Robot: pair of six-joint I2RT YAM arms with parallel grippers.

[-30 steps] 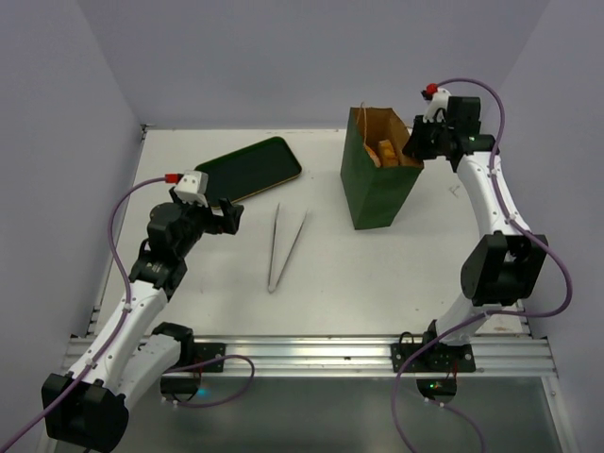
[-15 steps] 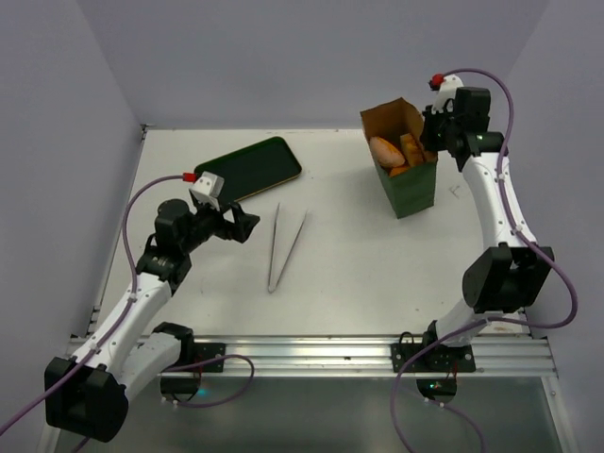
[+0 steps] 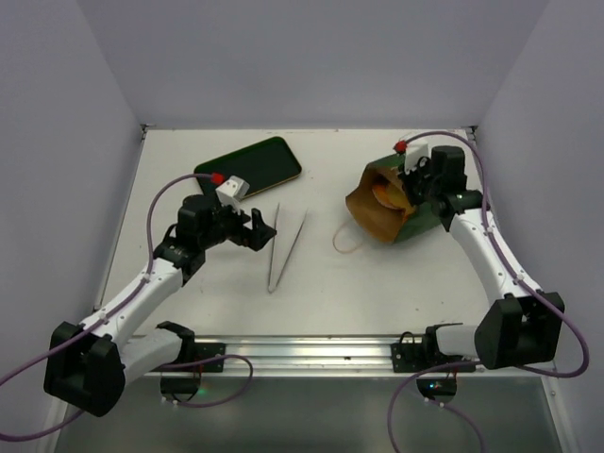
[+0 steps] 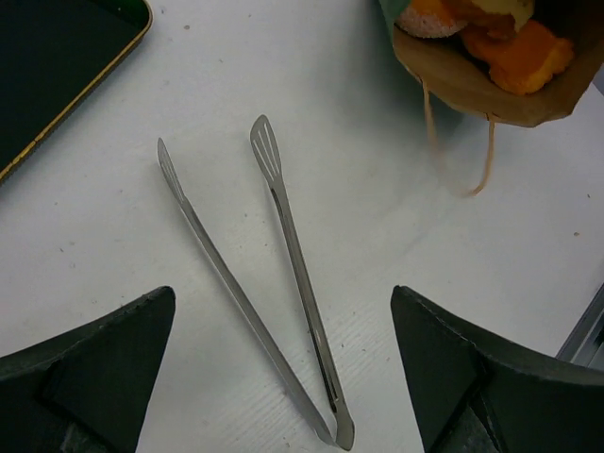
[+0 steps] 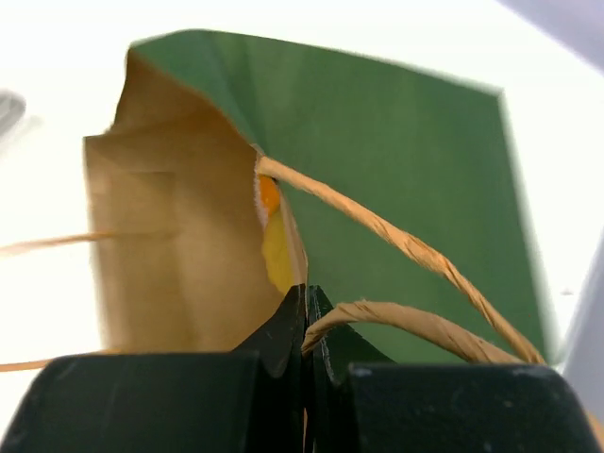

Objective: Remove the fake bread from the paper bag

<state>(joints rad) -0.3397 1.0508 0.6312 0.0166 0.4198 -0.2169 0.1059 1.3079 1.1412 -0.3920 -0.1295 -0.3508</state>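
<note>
room on the table [image 3: 359, 283] lies between the tongs [image 3: 283, 247] and the tipped paper bag [image 3: 375, 211], its mouth showing orange fake bread [image 4: 514, 52]; right gripper [image 5: 307, 316] pinches the bag's rim, left gripper [image 3: 257, 229] hangs spread wide.

The paper bag [image 3: 382, 212] looks matt, the metal tongs [image 4: 299, 283] shiny and smooth.

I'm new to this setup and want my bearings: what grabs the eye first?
The green paper bag lies tipped at right, its rim pinched by the right gripper, orange bread showing in its mouth. Steel tongs lie mid-table just ahead of the open left gripper.
</note>
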